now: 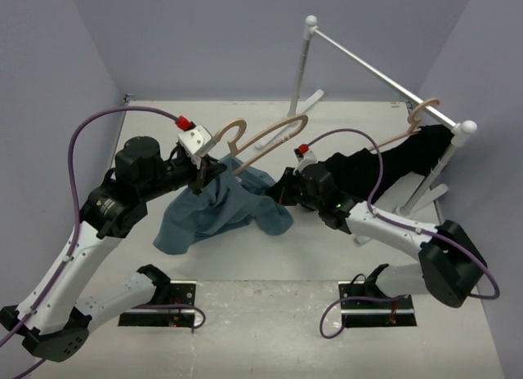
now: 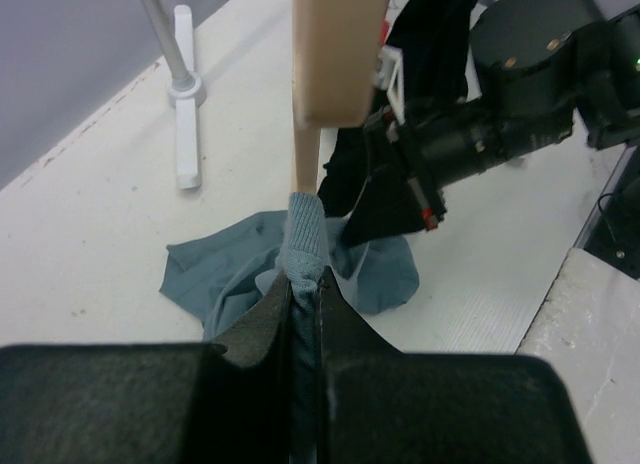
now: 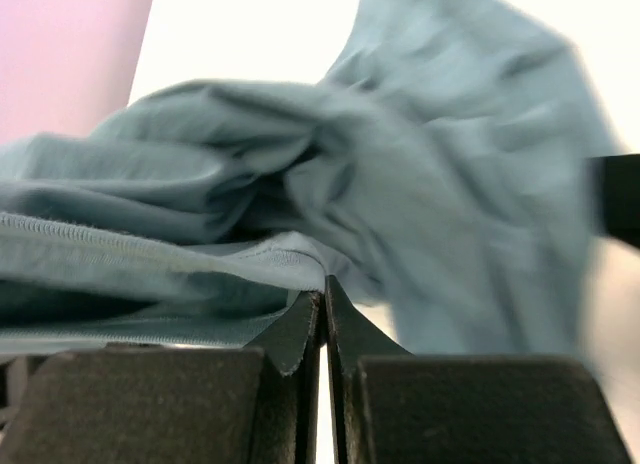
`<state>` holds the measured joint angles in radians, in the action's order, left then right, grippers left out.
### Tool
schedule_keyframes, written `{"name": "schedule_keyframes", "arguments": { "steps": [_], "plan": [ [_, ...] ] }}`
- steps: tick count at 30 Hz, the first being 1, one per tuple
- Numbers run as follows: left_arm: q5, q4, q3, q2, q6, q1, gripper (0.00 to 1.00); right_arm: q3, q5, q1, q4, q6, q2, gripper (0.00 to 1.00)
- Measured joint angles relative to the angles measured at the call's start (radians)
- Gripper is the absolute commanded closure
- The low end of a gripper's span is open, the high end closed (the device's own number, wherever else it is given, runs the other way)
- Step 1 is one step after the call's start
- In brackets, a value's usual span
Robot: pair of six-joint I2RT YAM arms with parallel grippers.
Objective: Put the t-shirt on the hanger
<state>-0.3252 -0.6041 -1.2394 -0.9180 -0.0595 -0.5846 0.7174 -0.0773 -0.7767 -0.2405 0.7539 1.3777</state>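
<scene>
Clothes rack [image 1: 368,63]: a black garment [image 1: 392,167] is hung on it from the twin hanger [image 1: 421,111].
T-shirt [image 1: 216,207], blue: bunched left of the rack and partly lifted.
Hanger [image 1: 276,131]: raised left of the rack, with one arm sheathed in cloth (the other bare).
Left gripper [image 2: 304,287]: clamped on fabric at that arm.
Right gripper [image 3: 323,292]: pinched on a hem.
Dressing is judged about half done; the second shoulder is outstanding.

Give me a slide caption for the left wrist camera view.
Left claw pinches the blue t-shirt where it is pulled over the tip of the wooden hanger.
</scene>
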Motion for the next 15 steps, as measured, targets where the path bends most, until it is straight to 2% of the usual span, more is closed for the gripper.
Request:
{"name": "schedule_keyframes", "arguments": {
  "steps": [4,7,10,15],
  "plan": [
    [0.052,-0.043,-0.032,0.029,0.006,0.000,1.00,0.022,0.027,0.110,0.113,-0.038,-0.151,1.00],
    [0.088,-0.075,-0.065,0.072,0.016,0.000,1.00,0.108,0.004,0.229,0.203,-0.071,-0.219,1.00],
    [0.097,-0.097,-0.112,0.114,0.023,0.000,1.00,0.327,-0.048,0.325,0.289,-0.117,-0.207,1.00],
    [0.088,-0.102,-0.166,0.140,0.023,0.000,1.00,0.608,-0.150,0.370,0.387,-0.168,-0.122,1.00]
  ]
}}
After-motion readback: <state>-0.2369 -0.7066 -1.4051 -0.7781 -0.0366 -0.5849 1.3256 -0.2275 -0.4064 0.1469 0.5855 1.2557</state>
